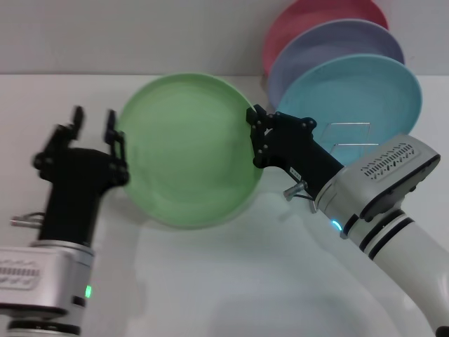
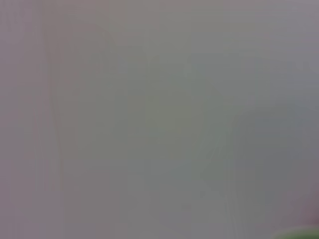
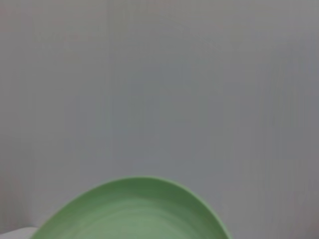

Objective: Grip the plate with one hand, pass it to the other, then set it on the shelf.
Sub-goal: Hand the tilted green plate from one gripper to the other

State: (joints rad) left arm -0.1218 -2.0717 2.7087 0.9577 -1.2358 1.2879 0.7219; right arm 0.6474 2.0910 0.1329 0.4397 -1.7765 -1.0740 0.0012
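So the light green plate (image 1: 188, 151) is up off the white table (image 1: 231, 281), tilted nearly upright with its face toward the head camera. The right gripper (image 1: 257, 137) has its fingers clamped on the plate's rim, on the edge that's nearest the rack. The left gripper (image 1: 95, 133) sits at the opposite edge of the plate with its two black fingers spread apart; one finger is right at the rim, but I can't tell if it's actually touching.

Behind the green plate, the silver wire rack (image 1: 349, 135) holds a turquoise-blue plate (image 1: 354, 95), with a lavender plate (image 1: 333, 45) behind that and a pink plate (image 1: 309, 17) at the very back, all standing on edge.

The right wrist view only catches the top arc of the green plate (image 3: 134, 211) against a plain grey wall (image 3: 159, 84). The left wrist view is basically blank grey, with a tiny green sliver in one corner.
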